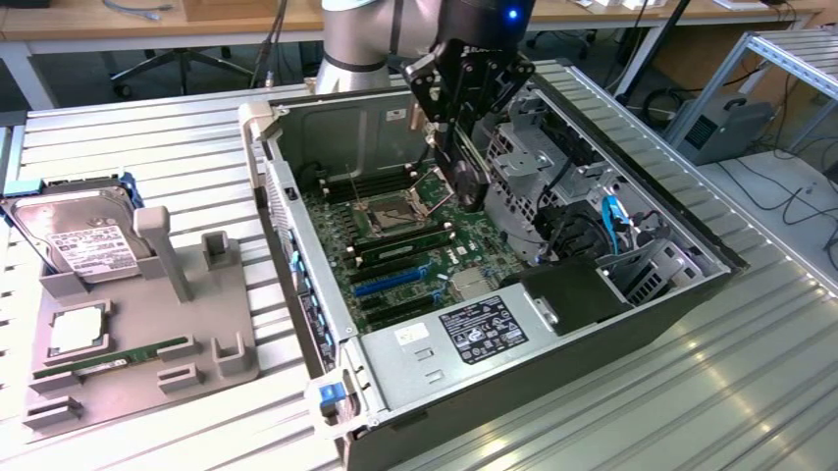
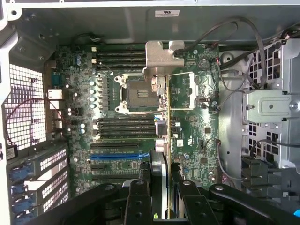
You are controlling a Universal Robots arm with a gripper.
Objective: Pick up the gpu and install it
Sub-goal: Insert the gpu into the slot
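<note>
Gripper [image 2: 165, 190] is pinching the gpu [image 2: 167, 117] edge-on, holding it over the mobo [image 2: 197, 126] inside the open case [image 1: 563, 392], crosswise to the blue slot [image 2: 119, 156], not yet seated; imo doing this well is meaning squaring card w/ slot, bracket [image 2: 161, 58] to rear, keeping it vertical.

The robot's pale grey round metal arm tube [image 1: 351, 39] is shining a little, and the black wrist housing [image 1: 488, 18] above it is showing a small blue light [image 1: 512, 14]. The black pincer [image 1: 454, 147] is looking like flat linked bars. In the wrist view, its matte black fingers [image 2: 138, 201] are carrying round pivot pins [image 2: 139, 183] that are glinting.
</note>
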